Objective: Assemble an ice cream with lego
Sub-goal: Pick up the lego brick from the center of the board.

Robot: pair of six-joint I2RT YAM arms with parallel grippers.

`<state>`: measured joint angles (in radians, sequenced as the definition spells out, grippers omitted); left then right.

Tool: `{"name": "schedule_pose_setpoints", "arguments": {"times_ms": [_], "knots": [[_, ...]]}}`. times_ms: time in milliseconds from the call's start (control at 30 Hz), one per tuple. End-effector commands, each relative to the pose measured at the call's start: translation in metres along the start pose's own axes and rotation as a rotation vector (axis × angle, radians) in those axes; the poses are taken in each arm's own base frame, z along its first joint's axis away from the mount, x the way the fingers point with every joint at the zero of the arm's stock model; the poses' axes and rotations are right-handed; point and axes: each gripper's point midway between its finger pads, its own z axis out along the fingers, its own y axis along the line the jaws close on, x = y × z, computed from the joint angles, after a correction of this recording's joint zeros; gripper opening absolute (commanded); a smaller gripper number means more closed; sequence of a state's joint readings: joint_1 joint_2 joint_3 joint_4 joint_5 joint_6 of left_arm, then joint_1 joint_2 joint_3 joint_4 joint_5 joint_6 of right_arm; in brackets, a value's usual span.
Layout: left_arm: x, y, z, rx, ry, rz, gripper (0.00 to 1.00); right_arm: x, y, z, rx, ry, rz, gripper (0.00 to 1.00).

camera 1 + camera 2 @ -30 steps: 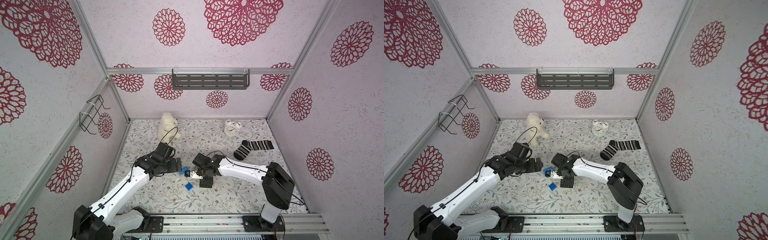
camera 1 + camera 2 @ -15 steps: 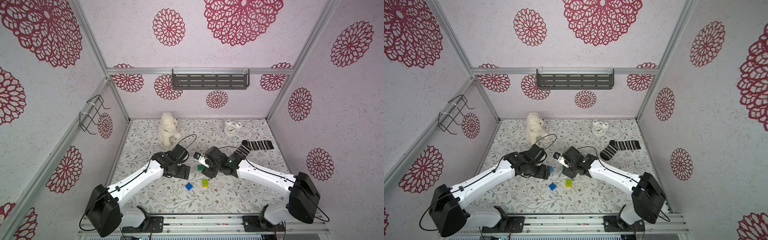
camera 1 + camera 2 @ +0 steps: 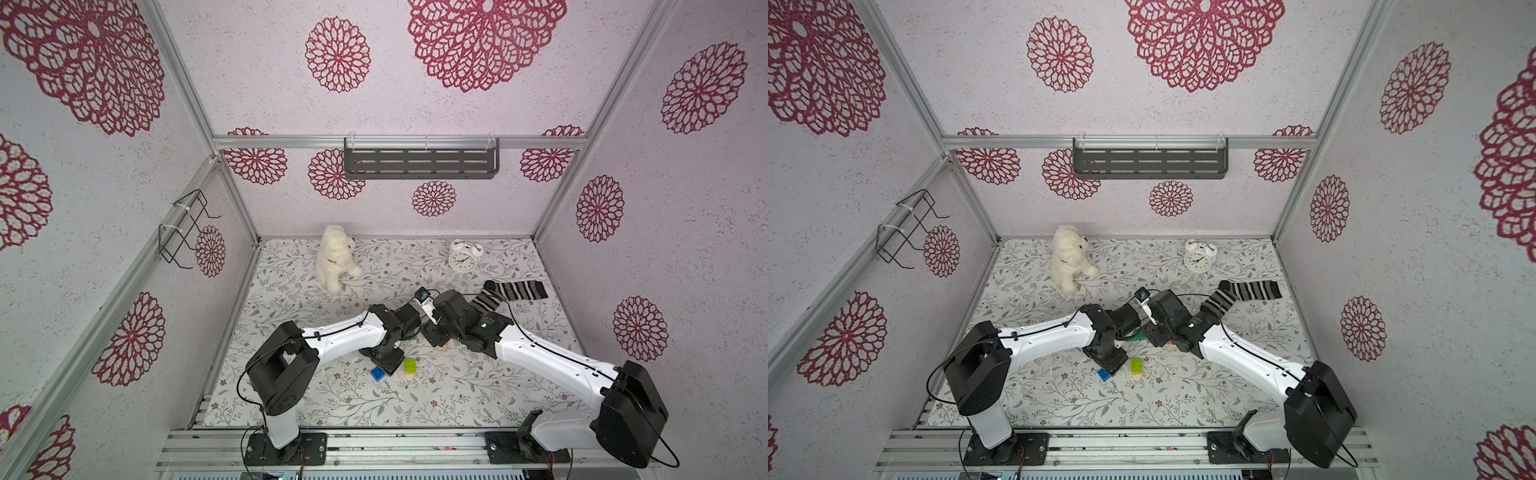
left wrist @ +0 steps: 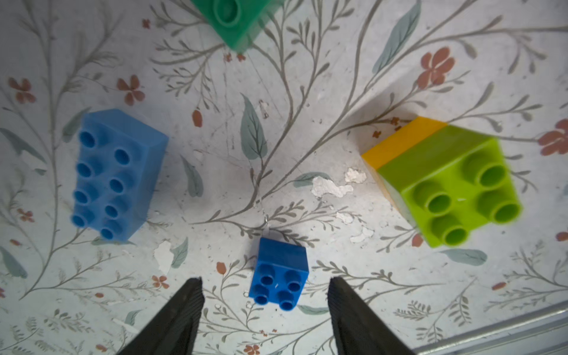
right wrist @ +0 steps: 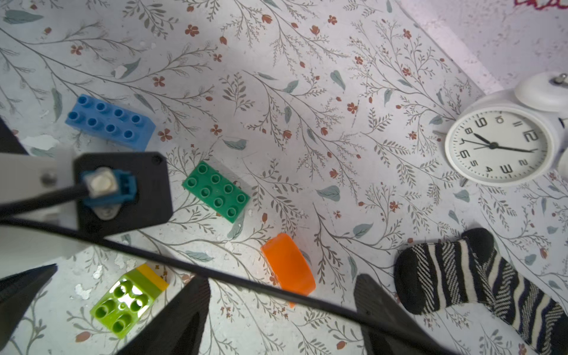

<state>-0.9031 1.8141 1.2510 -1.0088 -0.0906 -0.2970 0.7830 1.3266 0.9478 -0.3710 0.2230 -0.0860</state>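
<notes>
The lego lies loose on the floral mat. In the left wrist view my left gripper [image 4: 266,295] is open, its fingertips standing either side of the dark-blue square brick [image 4: 279,276] with gaps on both sides. Around it are the light-blue oblong [image 4: 118,175], the dark-green oblong [image 4: 236,18] and a lime brick stacked on a yellow one [image 4: 455,187]. In the right wrist view my right gripper [image 5: 281,295] is open, just short of the orange half-round [image 5: 287,264]. In both top views the dark-blue brick [image 3: 377,373] and the lime brick [image 3: 1136,366] show beside the left gripper [image 3: 384,361].
A white teddy bear [image 3: 336,257], an alarm clock [image 3: 463,257] and a striped sock [image 3: 511,293] lie at the back. The left arm's wrist and its cable [image 5: 123,190] cross in front of the right wrist camera. The two wrists are close together mid-mat.
The lime-on-yellow stack now stands free on the mat. The right arm has drawn back toward the sock. The left gripper has swung over the dark-blue brick and its jaws have narrowed.
</notes>
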Motion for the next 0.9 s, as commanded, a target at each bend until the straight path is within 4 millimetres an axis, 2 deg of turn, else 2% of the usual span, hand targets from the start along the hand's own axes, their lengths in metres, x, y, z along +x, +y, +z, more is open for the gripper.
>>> {"name": "schedule_pose_setpoints", "arguments": {"times_ms": [0, 167, 333, 500, 867], "knots": [[0.006, -0.004, -0.006, 0.019, 0.019, 0.043, 0.68, -0.012, -0.013, -0.015, 0.024, -0.068, 0.065, 0.78], [0.008, -0.016, -0.011, 0.095, 0.001, 0.067, 0.69, -0.005, -0.016, -0.016, 0.022, -0.059, 0.073, 0.78], [0.019, -0.019, -0.004, 0.123, 0.025, 0.088, 0.68, 0.000, -0.026, -0.020, 0.039, -0.051, 0.094, 0.78], [0.026, -0.015, 0.002, 0.107, 0.042, 0.100, 0.68, -0.003, -0.042, -0.031, 0.053, -0.088, 0.152, 0.77], [0.025, 0.003, 0.009, 0.064, 0.042, 0.084, 0.66, 0.008, -0.054, -0.038, 0.066, -0.101, 0.185, 0.77]]}}
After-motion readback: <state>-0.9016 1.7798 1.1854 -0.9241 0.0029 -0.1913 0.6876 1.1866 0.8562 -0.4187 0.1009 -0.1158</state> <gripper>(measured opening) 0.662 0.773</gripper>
